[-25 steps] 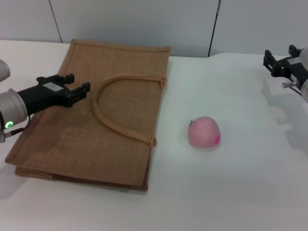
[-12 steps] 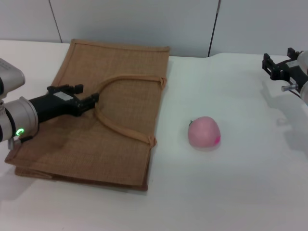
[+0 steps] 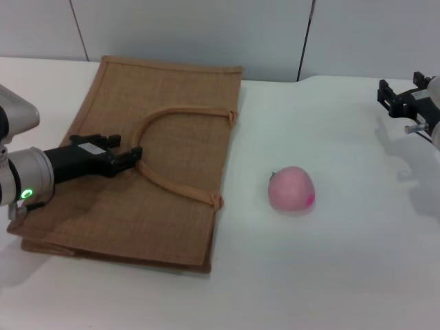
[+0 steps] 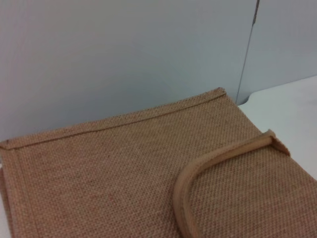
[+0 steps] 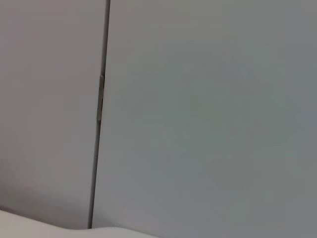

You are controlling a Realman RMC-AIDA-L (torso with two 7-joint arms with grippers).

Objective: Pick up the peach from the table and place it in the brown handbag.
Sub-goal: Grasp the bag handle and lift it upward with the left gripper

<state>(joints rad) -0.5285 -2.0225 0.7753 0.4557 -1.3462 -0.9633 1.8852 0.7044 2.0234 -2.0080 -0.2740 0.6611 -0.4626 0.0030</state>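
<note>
While peach [image 3: 291,189] sits untouched on tabletop [image 3: 330,261], well apart from flat brown handbag [image 3: 179,227], nothing done yet. My left claw [image 3: 129,159] open by bag handle [image 3: 172,182]. Right claw [image 3: 399,100] parked far off, open.

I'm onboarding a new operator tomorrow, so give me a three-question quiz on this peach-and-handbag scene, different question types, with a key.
1. True or false: the peach lies inside the brown handbag.
2. Multiple choice: the left gripper is
A. over the handbag, by its loop handle
B. touching the peach
C. beside the right gripper
3. Fill in: the handbag lies ____ on the table.

Key
1. False: the peach sits on the table, apart from the bag, on its right.
2. A. The right gripper is far off at the table's right edge.
3. Flat.
</note>
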